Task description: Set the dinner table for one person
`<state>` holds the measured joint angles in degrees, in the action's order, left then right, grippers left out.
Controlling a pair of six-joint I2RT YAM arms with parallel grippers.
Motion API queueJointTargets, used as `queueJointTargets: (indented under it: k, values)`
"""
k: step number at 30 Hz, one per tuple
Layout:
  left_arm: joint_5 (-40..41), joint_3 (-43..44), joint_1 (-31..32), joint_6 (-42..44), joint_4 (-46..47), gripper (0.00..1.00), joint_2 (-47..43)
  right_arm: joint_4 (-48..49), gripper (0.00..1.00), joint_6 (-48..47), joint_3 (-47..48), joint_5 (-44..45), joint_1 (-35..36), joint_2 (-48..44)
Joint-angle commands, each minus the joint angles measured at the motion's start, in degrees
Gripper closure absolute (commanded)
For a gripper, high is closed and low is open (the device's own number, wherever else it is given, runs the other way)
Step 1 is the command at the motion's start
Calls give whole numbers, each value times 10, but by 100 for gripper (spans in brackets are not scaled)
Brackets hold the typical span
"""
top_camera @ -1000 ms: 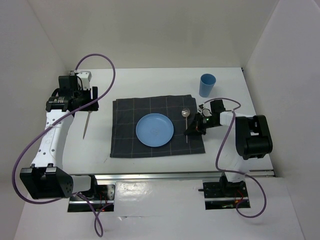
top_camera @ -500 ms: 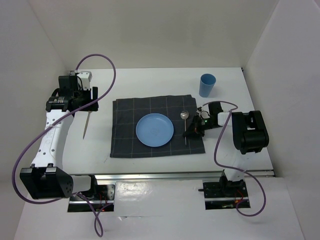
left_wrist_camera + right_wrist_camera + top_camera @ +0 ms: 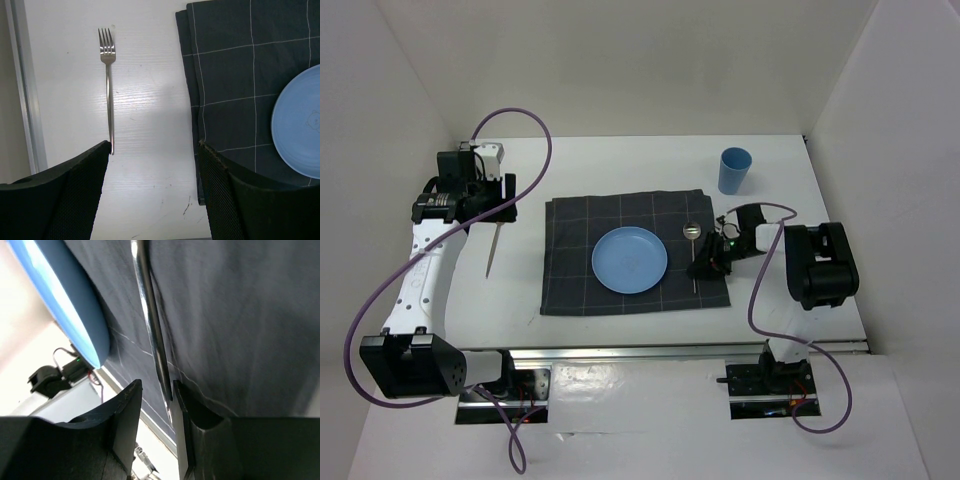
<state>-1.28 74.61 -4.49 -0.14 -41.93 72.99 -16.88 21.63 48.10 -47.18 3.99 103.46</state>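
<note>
Now | right end effector (image 3: 156,386) tilted low, narrow astride spoon (image 3: 149,315), grip unclear

From overhead you get bright, even light. The white dinner table (image 3: 620,160) is nearly washed out, and the shadows under the arms are faint and soft. Your left wrist view is sharp: the fork (image 3: 108,85) is crisp, with a pale sheen on the tabletop beside it. Your right wrist view sits too close. The spoon handle (image 3: 150,315) carries a glare streak, and the blue plate (image 3: 65,300) blurs into an overexposed corner.
</note>
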Motion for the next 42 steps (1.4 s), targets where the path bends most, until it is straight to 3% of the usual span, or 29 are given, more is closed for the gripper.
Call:
queueJointTargets:
  k: [1, 9, 15, 17, 19, 23, 28, 42]
  values:
    - [2, 6, -3, 5, 8, 22, -9, -61, 61, -13, 22, 85, 8, -35]
    - [2, 6, -3, 5, 8, 22, -9, -103, 55, -1, 46, 168, 56, -58]
    - [-3, -2, -3, 38, 8, 22, -9, -191, 55, 27, 105, 317, 91, -70]
    - [16, -24, -3, 75, 21, 22, 5, -213, 55, 27, 132, 357, 107, -82]
    - [85, -31, 11, 120, 27, 22, 30, -240, 55, 32, 153, 375, 115, -101]
    - [158, -45, 5, 180, 35, 22, 135, -260, 53, 38, 215, 374, 131, -135]
    - [132, 15, -26, 186, 28, 24, 281, -272, 53, 54, 253, 361, 137, -155]
    - [86, 79, -48, 162, 35, 24, 421, -310, 49, 56, 254, 374, 157, -245]
